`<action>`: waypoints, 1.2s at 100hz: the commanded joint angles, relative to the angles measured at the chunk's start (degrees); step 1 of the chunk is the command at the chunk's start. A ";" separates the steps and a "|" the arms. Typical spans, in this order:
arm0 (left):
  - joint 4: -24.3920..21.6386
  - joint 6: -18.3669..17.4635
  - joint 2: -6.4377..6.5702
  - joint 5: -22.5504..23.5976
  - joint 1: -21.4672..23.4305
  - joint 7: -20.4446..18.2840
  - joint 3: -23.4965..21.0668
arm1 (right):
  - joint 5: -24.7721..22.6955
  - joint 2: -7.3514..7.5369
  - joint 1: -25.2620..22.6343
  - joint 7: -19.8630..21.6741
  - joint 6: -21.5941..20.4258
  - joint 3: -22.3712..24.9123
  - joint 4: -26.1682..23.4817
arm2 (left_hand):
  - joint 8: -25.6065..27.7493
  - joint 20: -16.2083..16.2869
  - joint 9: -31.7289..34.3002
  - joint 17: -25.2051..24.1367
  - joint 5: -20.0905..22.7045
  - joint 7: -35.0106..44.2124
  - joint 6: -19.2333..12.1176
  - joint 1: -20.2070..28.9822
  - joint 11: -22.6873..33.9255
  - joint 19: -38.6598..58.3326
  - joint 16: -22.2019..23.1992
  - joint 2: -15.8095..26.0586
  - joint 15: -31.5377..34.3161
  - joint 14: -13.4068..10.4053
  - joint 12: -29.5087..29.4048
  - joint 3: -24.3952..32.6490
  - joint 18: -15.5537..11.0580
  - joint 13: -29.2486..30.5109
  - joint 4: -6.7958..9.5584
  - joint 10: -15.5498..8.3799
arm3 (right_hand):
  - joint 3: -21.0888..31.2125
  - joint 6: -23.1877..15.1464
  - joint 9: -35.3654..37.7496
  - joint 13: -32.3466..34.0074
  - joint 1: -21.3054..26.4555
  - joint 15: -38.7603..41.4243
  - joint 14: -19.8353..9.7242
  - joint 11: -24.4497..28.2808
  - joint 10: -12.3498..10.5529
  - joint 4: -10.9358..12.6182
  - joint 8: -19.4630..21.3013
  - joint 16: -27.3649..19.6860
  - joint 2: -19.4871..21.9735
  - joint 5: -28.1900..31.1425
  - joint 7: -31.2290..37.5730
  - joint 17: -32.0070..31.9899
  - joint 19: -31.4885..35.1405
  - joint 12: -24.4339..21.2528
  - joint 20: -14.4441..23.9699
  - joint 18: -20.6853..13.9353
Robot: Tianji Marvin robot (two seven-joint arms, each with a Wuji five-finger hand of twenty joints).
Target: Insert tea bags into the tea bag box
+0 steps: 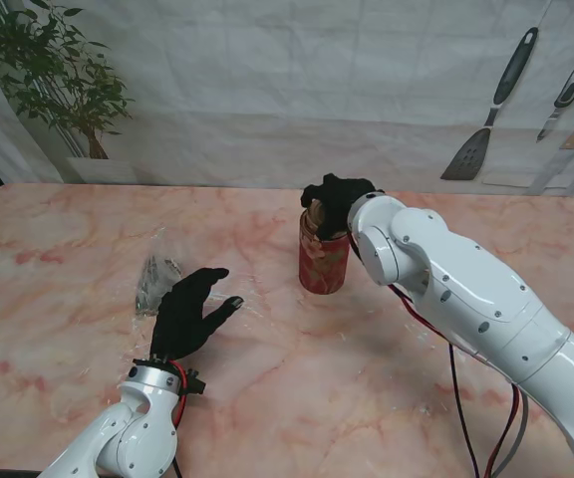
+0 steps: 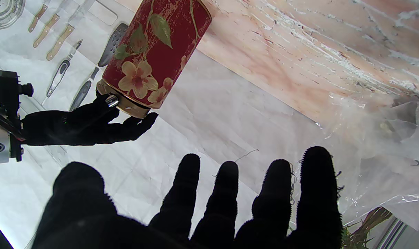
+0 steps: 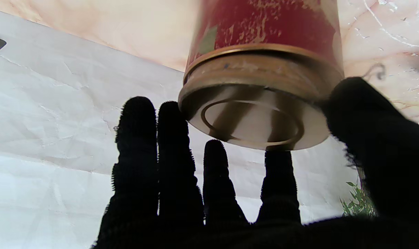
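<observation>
My right hand [image 1: 335, 202] rested on top of the red, flower-painted cylindrical tea bag box [image 1: 324, 257] at mid-tabletop, fingers draped around its gold lid rim, though whether they truly gripped it I couldn't tell. My left hand [image 1: 192, 311] hovered spread and empty beside the crinkled clear plastic packet of tea bags [image 1: 155, 282]; no bag appeared inserted yet.

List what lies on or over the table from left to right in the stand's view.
Clear plastic bag of tea bags → left hand, open, fingers spread → red floral tea tin with the right hand over its top.
</observation>
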 commanded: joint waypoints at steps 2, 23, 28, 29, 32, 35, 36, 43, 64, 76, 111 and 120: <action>-0.10 -0.08 -0.18 -0.22 -0.18 -0.56 0.14 | -0.01 0.06 0.25 0.89 -0.25 -0.18 -0.18 | 0.11 0.87 0.29 0.35 -0.16 0.28 -0.67 0.62 -0.07 1.83 0.58 -0.55 -0.03 -0.47 -0.41 -0.56 -0.61 0.34 -2.29 -1.00 | -1.45 3.08 -2.26 -2.58 -3.64 0.58 -5.86 -1.19 1.80 0.86 0.81 1.04 1.15 -0.36 3.55 -0.68 -0.50 -0.85 0.67 0.65; -0.07 -0.11 -0.19 -0.31 -0.18 -0.58 0.11 | 0.49 0.08 0.50 1.09 -0.36 -0.36 -0.02 | 0.11 0.86 0.35 0.33 -0.22 0.30 -0.79 0.59 -0.03 1.80 0.58 -0.51 -0.03 -0.45 -0.39 -0.59 -0.61 0.31 -2.30 -1.03 | -2.71 4.46 -2.25 -3.73 -6.51 0.42 -5.20 -3.74 2.41 0.09 1.00 1.00 2.11 -1.55 2.08 -1.60 -0.68 -1.56 1.03 1.49; -0.05 -0.11 -0.20 -0.32 -0.18 -0.54 0.10 | 0.50 0.09 0.59 1.18 -0.36 -0.45 0.01 | 0.11 0.87 0.37 0.36 -0.18 0.33 -0.79 0.56 -0.02 1.82 0.58 -0.52 -0.01 -0.38 -0.39 -0.61 -0.55 0.34 -2.31 -1.08 | -2.90 4.43 -2.24 -3.78 -6.56 0.44 -5.13 -3.90 2.42 0.07 1.06 1.01 2.13 -1.67 1.92 -1.66 -0.69 -1.55 1.08 1.55; -0.05 -0.12 -0.20 -0.32 -0.18 -0.54 0.10 | 0.48 0.09 0.60 1.17 -0.35 -0.46 0.02 | 0.11 0.87 0.36 0.36 -0.19 0.33 -0.76 0.61 -0.02 1.82 0.58 -0.52 -0.02 -0.39 -0.39 -0.58 -0.54 0.33 -2.30 -1.06 | -2.94 4.43 -2.30 -3.76 -6.58 0.45 -5.14 -3.96 2.45 0.07 1.07 1.02 2.12 -1.73 1.88 -1.67 -0.68 -1.56 1.09 1.59; -0.04 -0.12 -0.20 -0.33 -0.19 -0.53 0.10 | 0.44 0.09 0.64 1.18 -0.32 -0.52 0.04 | 0.11 0.88 0.35 0.40 -0.19 0.33 -0.67 0.57 -0.02 1.85 0.59 -0.56 0.01 -0.35 -0.39 -0.62 -0.56 0.40 -2.31 -1.00 | -3.00 4.42 -2.39 -3.93 -6.54 0.40 -5.09 -4.20 2.56 0.09 1.08 1.01 2.21 -1.96 1.71 -1.82 -0.73 -1.62 1.10 1.64; -0.04 -0.12 -0.20 -0.34 -0.18 -0.54 0.09 | 0.43 0.11 0.73 1.34 -0.28 -0.63 0.03 | 0.11 0.88 0.40 0.40 -0.18 0.34 -0.74 0.55 -0.01 1.85 0.59 -0.58 0.01 -0.37 -0.38 -0.63 -0.48 0.39 -2.31 -1.04 | -3.15 4.44 -2.38 -4.13 -6.55 0.35 -5.01 -4.58 2.68 0.10 1.12 1.00 2.39 -2.17 1.50 -1.95 -0.78 -1.72 1.13 1.63; -0.04 -0.11 -0.20 -0.34 -0.18 -0.54 0.10 | 0.42 0.12 0.77 1.43 -0.27 -0.67 0.03 | 0.12 0.88 0.48 0.40 -0.11 0.37 -0.74 0.55 0.02 1.86 0.59 -0.56 -0.01 -0.30 -0.37 -0.62 -0.48 0.34 -2.31 -1.05 | -3.24 4.45 -2.39 -4.17 -6.54 0.35 -5.01 -4.73 2.77 0.11 1.14 1.00 2.47 -2.18 1.44 -1.99 -0.79 -1.76 1.14 1.67; -0.01 -0.11 -0.20 -0.33 -0.19 -0.51 0.10 | 0.26 0.16 0.93 1.69 -0.37 -0.86 0.10 | 0.11 0.89 0.64 0.41 -0.09 0.37 -0.62 0.57 0.09 1.87 0.60 -0.57 0.04 -0.39 -0.34 -0.61 -0.47 0.41 -2.31 -0.97 | -3.64 4.55 -2.40 -4.52 -6.45 0.27 -4.87 -5.41 3.03 0.18 1.25 0.99 2.66 -2.35 1.15 -2.22 -0.86 -1.91 1.20 2.02; 0.04 -0.15 -0.22 -0.32 -0.27 -0.41 0.13 | -0.15 0.27 1.27 2.41 -0.51 -1.18 0.17 | 0.12 0.89 0.67 0.35 -0.16 0.39 -0.71 0.50 0.11 1.86 0.60 -0.53 0.04 -0.43 -0.30 -0.62 -0.45 0.38 -2.31 -1.00 | -5.86 4.82 -2.40 -5.66 -6.07 -0.11 -4.56 -9.08 3.76 0.72 1.85 0.90 4.25 -3.45 -0.49 -3.33 -1.43 -2.71 1.32 2.26; 0.11 -0.22 -0.22 -0.37 -0.33 -0.42 0.18 | -0.21 0.28 1.32 2.38 -0.82 -1.13 0.31 | 0.12 0.90 0.68 0.35 -0.10 0.42 -0.71 0.48 0.14 1.88 0.60 -0.55 0.03 -0.35 -0.26 -0.65 -0.47 0.30 -2.32 -1.01 | -7.25 5.17 -2.43 -6.51 -6.01 -0.59 -4.49 -10.91 3.69 1.02 1.99 0.69 5.29 -4.15 -1.74 -4.12 -1.86 -3.04 1.26 2.61; 0.02 -0.18 -0.21 -0.26 -0.19 -0.36 0.14 | -0.47 0.32 1.50 2.32 -1.96 -1.29 0.70 | 0.14 0.93 0.72 0.45 -0.08 0.48 -0.78 0.51 0.27 1.95 0.61 -0.51 0.11 -0.41 -0.13 -0.62 -0.68 0.37 -2.32 -1.14 | -12.49 4.91 -2.74 -9.96 -4.10 -5.09 -3.24 -19.82 4.46 2.34 2.32 -1.64 7.37 -6.78 -8.48 -6.61 -3.70 -3.78 0.54 3.63; 0.03 -0.23 -0.22 -0.26 -0.16 -0.33 0.11 | -0.76 0.35 1.60 2.49 -2.28 -1.38 0.71 | 0.16 0.93 0.75 0.49 -0.04 0.53 -0.78 0.48 0.28 1.97 0.62 -0.54 0.15 -0.42 -0.11 -0.64 -0.64 0.46 -2.32 -1.09 | -12.50 4.47 -2.95 -11.09 -3.88 -6.48 -2.49 -21.60 4.67 2.41 2.70 -2.40 7.13 -7.05 -9.79 -7.22 -4.29 -3.40 0.28 4.05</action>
